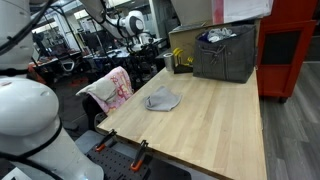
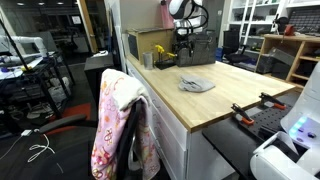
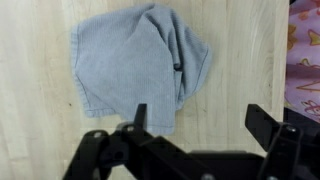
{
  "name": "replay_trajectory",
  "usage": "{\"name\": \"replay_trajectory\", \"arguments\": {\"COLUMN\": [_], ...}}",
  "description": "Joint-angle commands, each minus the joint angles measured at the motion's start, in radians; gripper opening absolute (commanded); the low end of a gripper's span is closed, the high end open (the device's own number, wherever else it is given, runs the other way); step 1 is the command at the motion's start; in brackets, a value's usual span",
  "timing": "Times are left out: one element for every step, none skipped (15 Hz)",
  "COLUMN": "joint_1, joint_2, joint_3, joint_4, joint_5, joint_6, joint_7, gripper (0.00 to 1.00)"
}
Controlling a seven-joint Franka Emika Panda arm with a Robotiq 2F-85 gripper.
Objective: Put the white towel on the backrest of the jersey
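A pale grey-white towel (image 1: 162, 98) lies crumpled on the wooden table (image 1: 215, 120), near its edge; it also shows in an exterior view (image 2: 197, 84) and in the wrist view (image 3: 135, 58). A chair stands by the table, draped with a pink floral jersey (image 1: 117, 88) (image 2: 112, 130) with white cloth (image 2: 124, 91) over its backrest. The jersey shows at the right edge of the wrist view (image 3: 305, 60). My gripper (image 3: 200, 120) hangs above the table (image 2: 185, 45), open and empty, with the towel just beyond its left finger.
A dark grey fabric bin (image 1: 225, 52) and a cardboard box (image 1: 188, 40) stand at the far end of the table. Orange-handled clamps (image 1: 138, 155) (image 2: 245, 110) grip the near table edge. Office chairs and desks fill the background.
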Motion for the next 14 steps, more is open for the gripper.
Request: {"name": "replay_trajectory", "arguments": {"joint_1": [-0.013, -0.016, -0.019, -0.021, -0.022, -0.025, -0.029, -0.033, -0.036, -0.040, -0.043, -0.045, -0.048, -0.051], "joint_2": [-0.162, -0.191, -0.219, -0.245, -0.271, -0.299, -0.324, -0.353, -0.379, -0.405, -0.429, -0.456, -0.483, -0.509], "joint_3": [-0.015, -0.018, -0.021, -0.024, -0.026, -0.027, -0.025, -0.023, -0.022, -0.020, -0.018, -0.016, -0.014, -0.013], "joint_4": [-0.226, -0.265, -0.301, -0.331, -0.360, -0.387, -0.410, -0.434, -0.454, -0.473, -0.489, -0.506, -0.523, -0.539], "joint_5": [-0.009, -0.009, -0.008, -0.010, -0.014, -0.014, -0.013, -0.011, -0.010, -0.008, -0.008, -0.010, -0.010, -0.010], "joint_6": [0.128, 0.151, 0.171, 0.186, 0.201, 0.207, 0.213, 0.215, 0.214, 0.213, 0.209, 0.208, 0.206, 0.203], "joint_7": [0.023, 0.026, 0.029, 0.033, 0.040, 0.042, 0.044, 0.045, 0.047, 0.052, 0.052, 0.055, 0.055, 0.054], "gripper": [1.00, 1.00, 1.00, 1.00, 1.00, 1.00, 1.00, 1.00, 1.00, 1.00, 1.00, 1.00, 1.00, 1.00]}}
